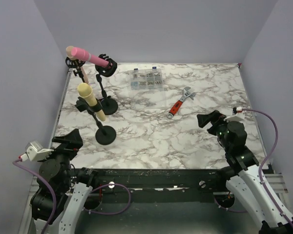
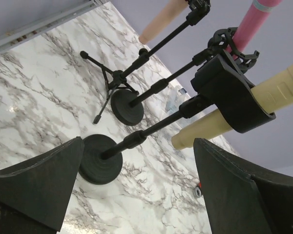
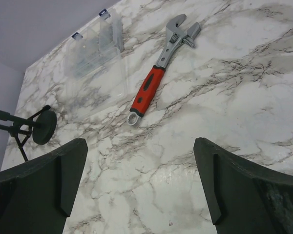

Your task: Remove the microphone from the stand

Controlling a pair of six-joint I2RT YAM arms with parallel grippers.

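Currently pale-yellow cylindrical mic (image 1: pixel 91 101) sits tilted in clip of black round-base stand (image 1: pixel 106 135), left side of white marble-pattern worktop (image 1: pixel 185 141); pink mic (image 1: pixel 88 56) on 2nd stand (image 1: pixel 109 105) just behind. Red-handled adjustable wrench (image 1: pixel 179 102) & clear plastic parts box (image 1: pixel 146 79) lie mid-worktop. Left hand (image 1: pixel 71 139) & right hand (image 1: pixel 207 119) both spread wide, holding nothing.

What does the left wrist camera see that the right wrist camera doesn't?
Only the left wrist view: the yellow microphone in its clip and the pink microphone. Only the right wrist view: the whole red-handled wrench and the clear parts box seen plainly. Both: the marble table, a round black stand base, and each camera's own open fingers.
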